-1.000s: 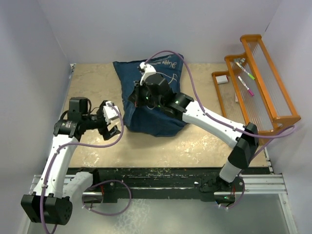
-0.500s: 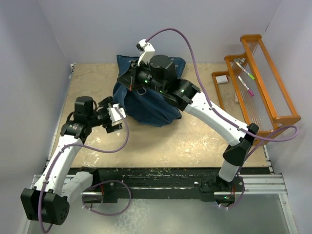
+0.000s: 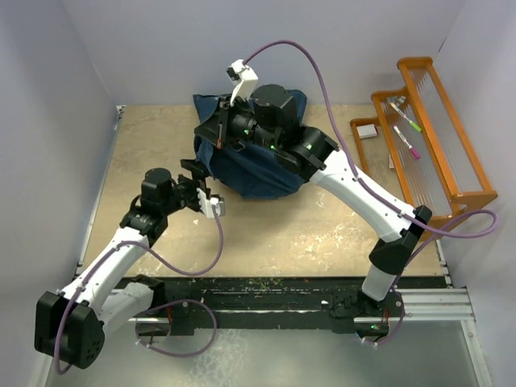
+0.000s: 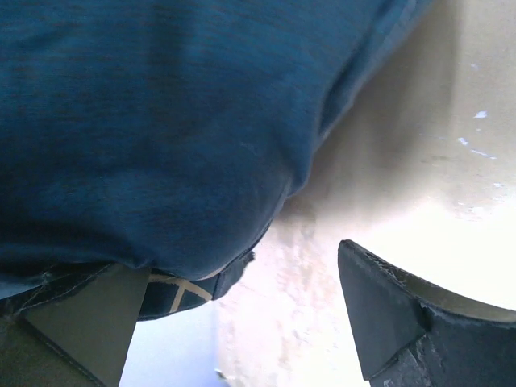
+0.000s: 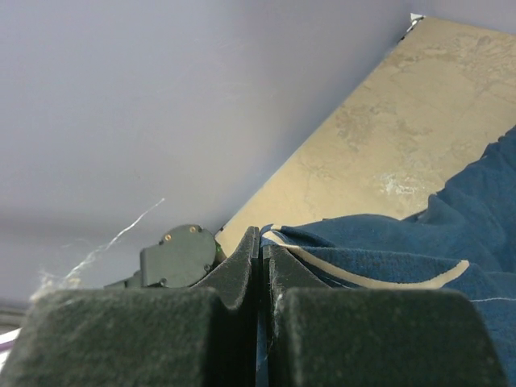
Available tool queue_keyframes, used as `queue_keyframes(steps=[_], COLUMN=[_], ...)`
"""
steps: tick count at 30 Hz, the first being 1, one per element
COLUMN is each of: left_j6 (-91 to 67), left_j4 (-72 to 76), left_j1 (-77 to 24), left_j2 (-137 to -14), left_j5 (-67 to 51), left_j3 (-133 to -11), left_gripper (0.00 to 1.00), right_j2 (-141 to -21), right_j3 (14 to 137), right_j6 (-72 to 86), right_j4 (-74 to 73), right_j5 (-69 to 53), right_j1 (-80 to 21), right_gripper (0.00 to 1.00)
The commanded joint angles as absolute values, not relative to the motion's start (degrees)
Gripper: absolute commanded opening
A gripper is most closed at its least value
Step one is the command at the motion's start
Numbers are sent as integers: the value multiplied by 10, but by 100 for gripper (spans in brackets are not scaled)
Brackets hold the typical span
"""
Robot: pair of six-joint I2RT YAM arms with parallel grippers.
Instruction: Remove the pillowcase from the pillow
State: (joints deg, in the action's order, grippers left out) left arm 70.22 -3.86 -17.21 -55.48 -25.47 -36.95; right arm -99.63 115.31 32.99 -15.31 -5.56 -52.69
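Compared with one second ago, the right gripper (image 5: pixel 261 242) is higher and further back, and it takes the upper left edge of the pillowcase (image 3: pixel 258 173) up with it. The fabric, which was already bulky then, now hangs as a rounded sack below that grip. Its lower part rests on the table (image 3: pixel 266 234). The left gripper (image 4: pixel 242 322) was just to the left of the pillowcase before. Now it is just at the sack's lower left side.

In the right wrist view the two fingers are pressed together with the blue edge clamped between them. In the left wrist view the fingers stand apart and hold nothing. The bulging blue cloth fills the space above them, and one finger is just under the bulge.

The pillow shows in no view. From the full, heavy shape of the sack I judge that it is inside, low in the pillowcase. I cannot tell on which side the opening lies.

For the task, this change looks like a preparation. One arm holds the cover up and the other arm comes to the weight below. The removal itself is not yet done. The thin pinch on the edge may slip under the load.
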Motion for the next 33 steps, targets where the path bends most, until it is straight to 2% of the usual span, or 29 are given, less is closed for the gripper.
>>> queue_keyframes(steps=[1, 3, 8, 11, 12, 14, 15, 16, 18, 19, 20, 22, 23, 29, 33], left_j6=[863, 918, 982, 969, 964, 949, 941, 926, 888, 872, 860, 858, 865, 931, 955], left_j4=[93, 117, 341, 422, 433, 444, 445, 447, 435, 413, 376, 278, 227, 113, 82], left_j1=[-196, -207, -238, -252, -256, -263, -265, -267, -269, -270, -270, -270, -271, -271, -271], left_j2=[-559, -574, -664, -696, -700, -695, -687, -674, -634, -609, -576, -510, -474, -309, -316], left_j5=[-282, -281, -223, -188, -180, -165, -165, -171, -193, -209, -228, -278, -297, -387, -377], left_j3=[-333, -323, -267, -268, -272, -285, -291, -296, -306, -310, -313, -317, -315, -239, -251], left_gripper=[99, 99, 100, 92, 85, 66, 56, 41, 31, 31, 37, 86, 99, 99, 99], right_j2=[-970, -972, -987, -993, -995, -998, -999, -1001, -1005, -1006, -1008, -1017, -1026, -1084, -1089], right_j3=[1214, 1217, 1244, 1261, 1266, 1276, 1279, 1283, 1287, 1288, 1289, 1313, 1334, 1442, 1440], right_j6=[323, 324, 324, 321, 319, 308, 304, 302, 302, 303, 305, 307, 307, 316, 333], right_j4=[-111, -111, -128, -141, -145, -156, -161, -166, -175, -177, -177, -183, -192, -210, -185], right_j5=[-84, -88, -97, -103, -107, -102, -98, -96, -91, -90, -90, -91, -91, -103, -115], right_j1=[-527, -527, -527, -527, -527, -527, -526, -525, -521, -518, -515, -511, -511, -510, -513], right_gripper=[0, 0, 0, 0, 0, 0, 0, 0, 0, 0, 0, 0, 0, 0, 0])
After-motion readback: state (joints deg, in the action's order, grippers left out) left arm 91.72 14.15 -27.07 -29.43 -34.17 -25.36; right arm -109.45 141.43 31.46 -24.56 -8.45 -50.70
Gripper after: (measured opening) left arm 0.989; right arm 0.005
